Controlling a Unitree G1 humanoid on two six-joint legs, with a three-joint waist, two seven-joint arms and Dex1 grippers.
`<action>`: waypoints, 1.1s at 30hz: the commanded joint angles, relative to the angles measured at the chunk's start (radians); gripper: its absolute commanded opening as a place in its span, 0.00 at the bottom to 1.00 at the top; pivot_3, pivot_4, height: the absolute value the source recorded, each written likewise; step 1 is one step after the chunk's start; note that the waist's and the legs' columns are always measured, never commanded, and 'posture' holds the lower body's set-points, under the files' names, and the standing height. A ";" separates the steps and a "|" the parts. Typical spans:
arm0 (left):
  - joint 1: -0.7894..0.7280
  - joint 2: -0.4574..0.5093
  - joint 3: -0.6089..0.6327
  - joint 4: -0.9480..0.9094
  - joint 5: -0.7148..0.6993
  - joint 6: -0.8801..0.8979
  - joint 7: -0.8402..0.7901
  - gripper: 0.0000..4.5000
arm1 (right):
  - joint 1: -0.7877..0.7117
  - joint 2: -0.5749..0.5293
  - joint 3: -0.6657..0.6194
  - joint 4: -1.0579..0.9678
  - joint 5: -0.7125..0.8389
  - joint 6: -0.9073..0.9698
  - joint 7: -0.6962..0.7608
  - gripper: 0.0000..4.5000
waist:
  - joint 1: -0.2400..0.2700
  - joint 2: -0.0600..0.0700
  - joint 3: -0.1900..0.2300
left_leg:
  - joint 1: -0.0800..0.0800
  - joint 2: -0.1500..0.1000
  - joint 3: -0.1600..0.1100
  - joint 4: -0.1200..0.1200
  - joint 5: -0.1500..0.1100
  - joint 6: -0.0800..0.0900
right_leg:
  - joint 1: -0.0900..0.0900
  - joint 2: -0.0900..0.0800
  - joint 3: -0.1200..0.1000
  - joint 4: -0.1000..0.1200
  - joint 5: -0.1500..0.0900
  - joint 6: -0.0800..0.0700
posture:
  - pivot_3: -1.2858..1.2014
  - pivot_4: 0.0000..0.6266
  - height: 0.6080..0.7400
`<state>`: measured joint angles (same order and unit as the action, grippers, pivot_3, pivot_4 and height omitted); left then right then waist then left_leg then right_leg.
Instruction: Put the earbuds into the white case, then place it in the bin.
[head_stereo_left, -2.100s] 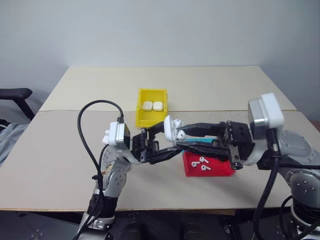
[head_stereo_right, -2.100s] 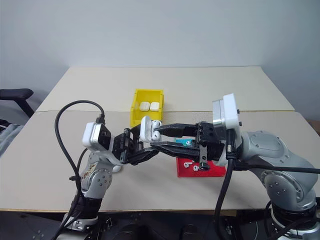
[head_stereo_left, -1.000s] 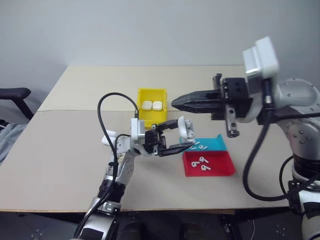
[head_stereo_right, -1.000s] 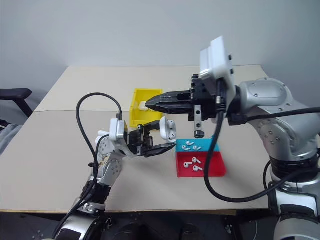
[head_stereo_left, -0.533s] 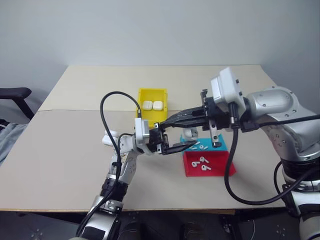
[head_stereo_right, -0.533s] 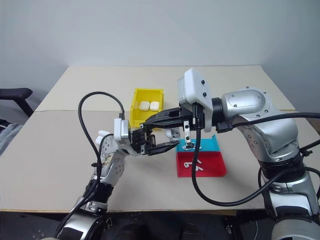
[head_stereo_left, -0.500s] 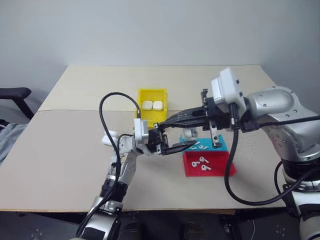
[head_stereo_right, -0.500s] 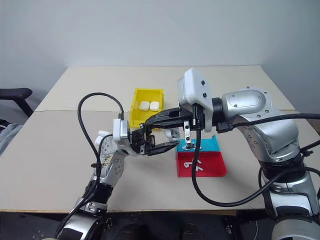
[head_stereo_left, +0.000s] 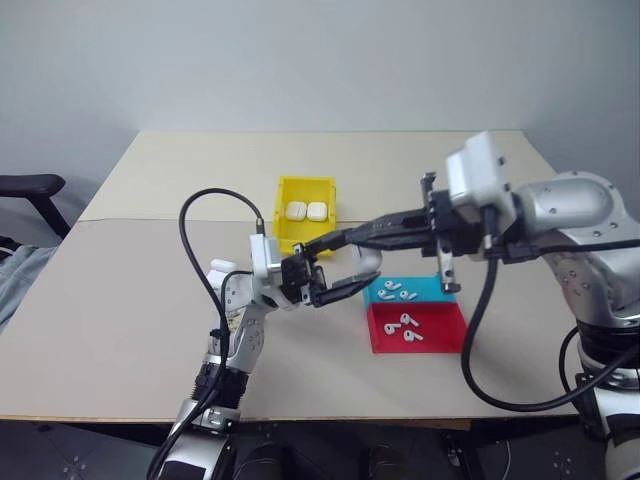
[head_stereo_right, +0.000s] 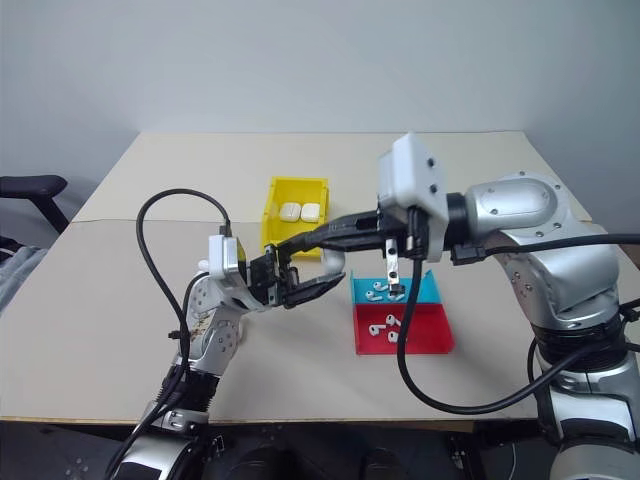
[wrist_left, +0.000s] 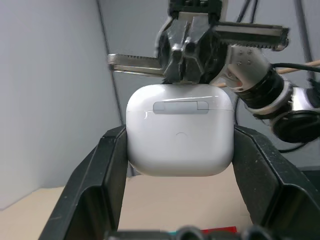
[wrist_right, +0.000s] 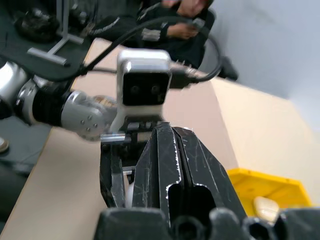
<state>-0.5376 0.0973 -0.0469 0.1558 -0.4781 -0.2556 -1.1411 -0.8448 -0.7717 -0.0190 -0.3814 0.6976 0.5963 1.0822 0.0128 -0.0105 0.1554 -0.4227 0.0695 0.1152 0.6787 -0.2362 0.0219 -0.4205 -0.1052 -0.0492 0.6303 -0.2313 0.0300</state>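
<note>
Nearest to me on my left, my left gripper (head_stereo_left: 345, 268) is up off the worktop (head_stereo_left: 120, 300), its fingers (wrist_left: 107, 165) clamped on the white case (wrist_left: 180, 131), one on each side. From the left wrist camera the case lid looks shut, seam running across the top part. In the head view the case (head_stereo_left: 367, 263) sits in the air just left of the blue tray.

My right gripper (head_stereo_right: 300, 241) reaches in from my right, pointing left roughly level, fingers (wrist_right: 172, 165) pressed together with nothing between them that I can see. Its tip is right by the left gripper, just above the case; I can't tell whether it touches.

On the worktop under the right arm: red tray (head_stereo_left: 440, 338) nearest, a few earbuds (head_stereo_left: 403, 322) loose inside. Blue tray (head_stereo_left: 430, 291) touching it on the far side, a few more earbuds (head_stereo_left: 388, 285) in it. Both trays are shallow.

Farther back, toward the middle of the worktop, the yellow bin (head_stereo_left: 285, 225), with two closed white cases (head_stereo_left: 306, 211) side by side at its far end. The held case is well short of the bin.

Far left edge, a black chair arm (head_stereo_left: 28, 186). In the right wrist view a person (wrist_right: 187, 10) is in the background beyond the worktop, blurry.
</note>
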 joint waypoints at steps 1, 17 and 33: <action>-0.044 0.047 0.000 -0.068 0.258 0.098 0.303 0.62 | 0.013 0.005 -0.115 -0.033 0.049 0.020 -0.097 0.01 | 0.000 0.000 0.000 | 0.000 0.000 0.000 0.000 0.000 0.000 | 0.000 0.000 0.000 0.000 0.000 0.000 | 0.52 0.24 1.00; -0.349 0.008 0.034 0.345 0.623 0.281 1.015 0.62 | 0.353 -0.020 -0.241 -0.169 0.082 0.112 -0.352 0.01 | 0.002 -0.001 0.000 | 0.000 -0.001 -0.001 -0.001 0.000 0.000 | 0.000 -0.001 -0.001 0.000 0.000 0.001 | 0.52 0.24 1.00; -0.395 0.032 0.070 0.214 0.405 0.555 0.777 1.00 | 0.477 -0.100 -0.264 -0.207 0.020 0.090 -0.382 0.00 | -0.001 -0.001 0.001 | -0.001 -0.001 0.000 -0.001 0.000 0.000 | -0.001 -0.001 -0.001 -0.001 0.000 0.001 | 0.52 0.24 1.00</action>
<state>-0.9365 0.1182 -0.0099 0.5021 -0.0075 0.2476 -0.3244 -0.3842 -0.8446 -0.2369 -0.5621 0.7481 0.7245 0.6863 0.0119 -0.0120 0.1562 -0.4242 0.0681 0.1152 0.6776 -0.2358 0.0214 -0.4214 -0.1062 -0.0501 0.6297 -0.2311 0.0314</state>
